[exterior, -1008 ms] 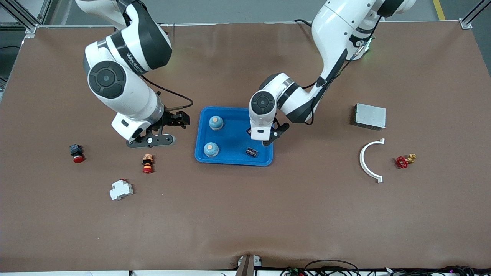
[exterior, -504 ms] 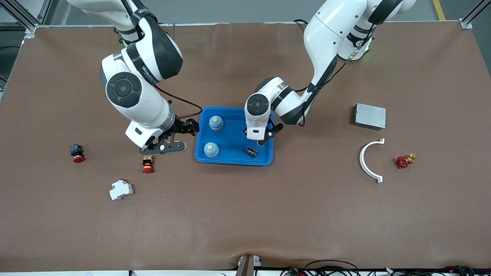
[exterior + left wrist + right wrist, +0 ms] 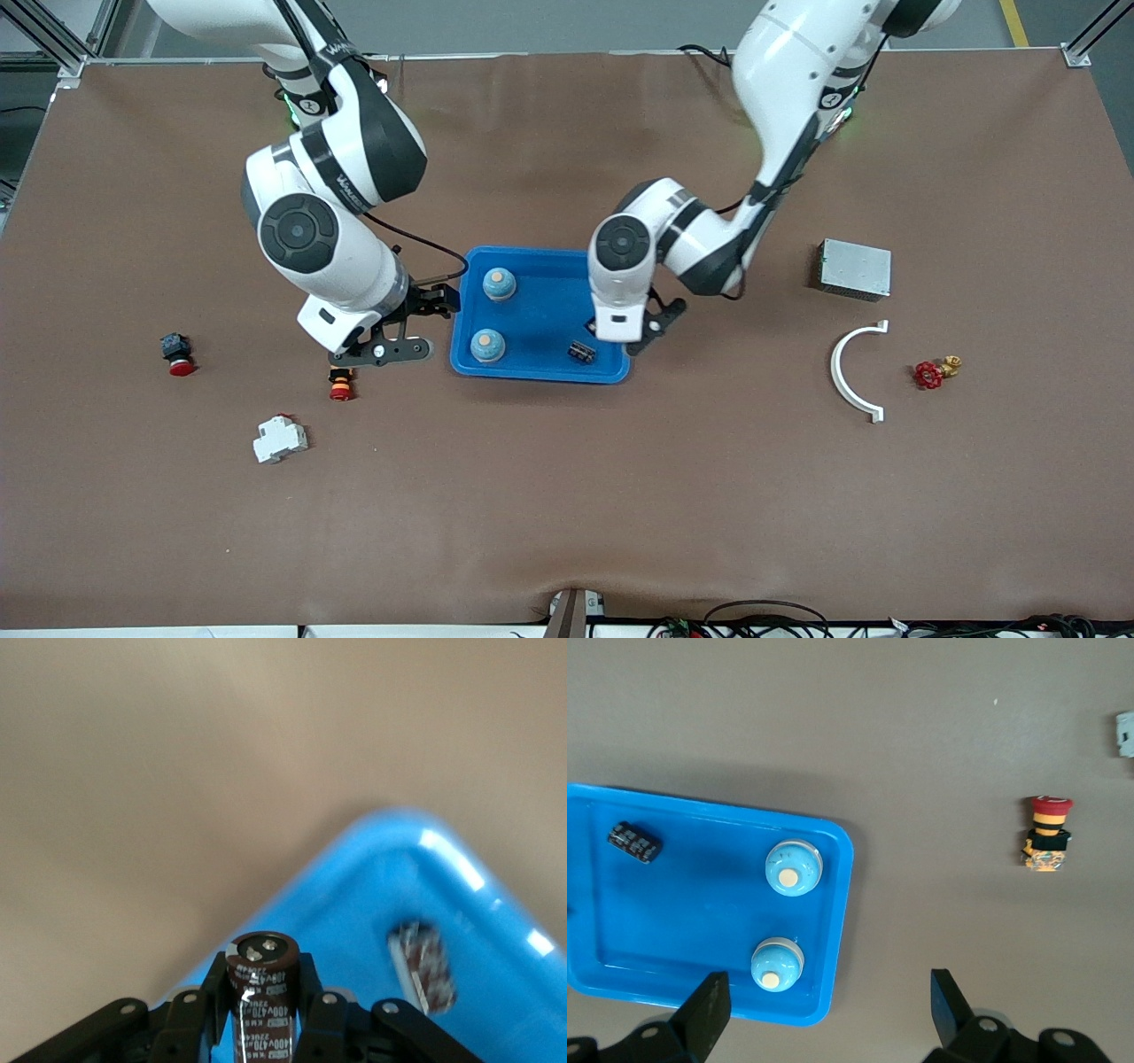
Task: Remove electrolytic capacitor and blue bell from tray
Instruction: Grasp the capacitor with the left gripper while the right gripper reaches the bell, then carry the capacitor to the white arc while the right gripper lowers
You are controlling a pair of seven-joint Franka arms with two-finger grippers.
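Over the blue tray (image 3: 532,368) at its corner toward the left arm's end of the worktop (image 3: 567,496), the left gripper (image 3: 640,330) is hanging with its fingers clamped on an upright dark-brown capacitor (image 3: 263,997), whose printed sleeve and two top terminals are showing in the left wrist view. A second capacitor (image 3: 581,352) is lying on its side inside the tray, near the edge closest to the front camera and just beside the left gripper. Two blue bells are sitting in the tray's half toward the right arm's end: one bell (image 3: 499,283) farther from the front camera, the other bell (image 3: 487,346) nearer. The right gripper (image 3: 423,317) is hovering over the bare worktop just beside the tray's edge at the right arm's end, its fingers (image 3: 706,1014) spread wide and holding nothing. An orange-and-red emergency stop button (image 3: 340,382) is lying on the worktop close by that gripper, nearer the front camera. Farther toward the right arm's end are lying a black-and-red push button (image 3: 175,353) and a white circuit breaker (image 3: 279,439). Toward the left arm's end are resting a grey metal box (image 3: 854,269), a white curved bracket (image 3: 855,369) and a red-handled valve (image 3: 935,371).
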